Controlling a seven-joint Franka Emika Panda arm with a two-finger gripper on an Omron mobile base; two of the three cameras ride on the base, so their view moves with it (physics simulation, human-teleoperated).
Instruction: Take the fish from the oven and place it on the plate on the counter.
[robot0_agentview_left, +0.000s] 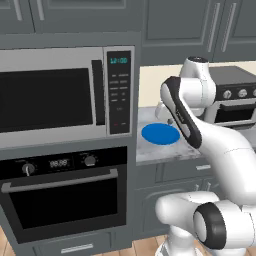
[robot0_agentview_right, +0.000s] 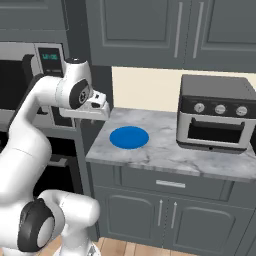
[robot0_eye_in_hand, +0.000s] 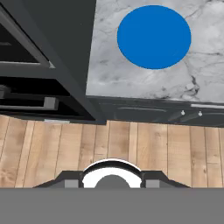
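Readable writing: microwave (robot0_agentview_left: 60, 95) display shows 12:00; oven (robot0_agentview_left: 62, 192) display digits too blurred to read. One blue plate (robot0_agentview_right: 129, 137), bare, on the counter (robot0_agentview_right: 165, 150) near its left edge, by the oven column. One toaster oven (robot0_agentview_right: 216, 112) at the counter's right end, three knobs. Oven door closed, two knobs; fish not visible. Gripper (robot0_agentview_right: 97, 111) hangs over the floor in front of the counter; can't tell how wide the fingers stand, nothing visibly held.
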